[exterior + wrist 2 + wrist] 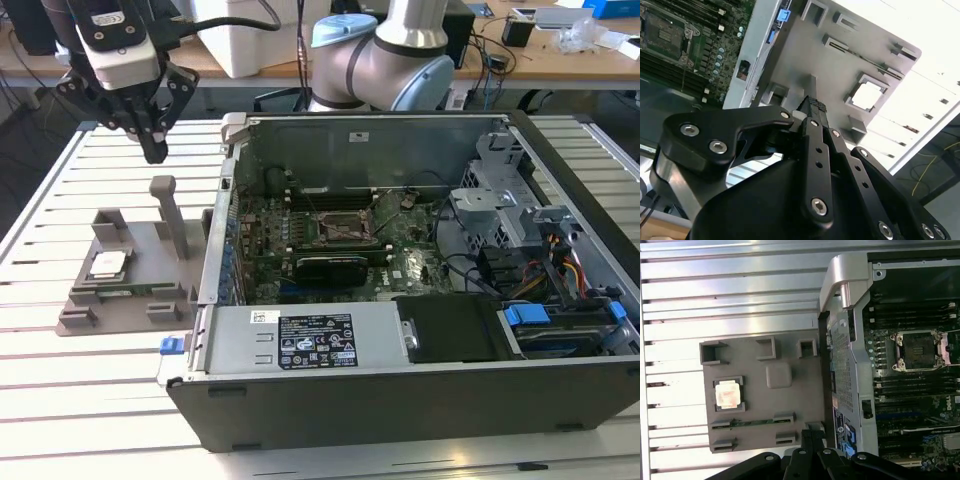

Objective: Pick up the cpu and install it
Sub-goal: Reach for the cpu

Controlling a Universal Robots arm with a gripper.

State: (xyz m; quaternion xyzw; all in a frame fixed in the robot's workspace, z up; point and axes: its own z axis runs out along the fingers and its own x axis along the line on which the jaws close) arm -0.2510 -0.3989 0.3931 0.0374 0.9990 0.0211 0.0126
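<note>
The cpu (107, 265) is a small silver square lying flat in a pocket of the grey holder (150, 240), on the table at the exterior view's left. Both wrist views show it too, cpu (729, 394) and cpu (866, 96). My gripper (154, 148) hangs well above the holder's far side, fingers pointing down, shut with nothing between them. Its fingertips (812, 103) meet over the holder's upright post. The dark metal-framed socket (335, 228) sits on the motherboard inside the open computer case; socket (917, 351) looks vacant.
A green memory stick (752, 422) lies in a slot of the holder beside the cpu. The holder's tall post (170, 212) stands near the case wall (222, 200). Cables and drive bays (540, 260) crowd the case's far side in the exterior view's right.
</note>
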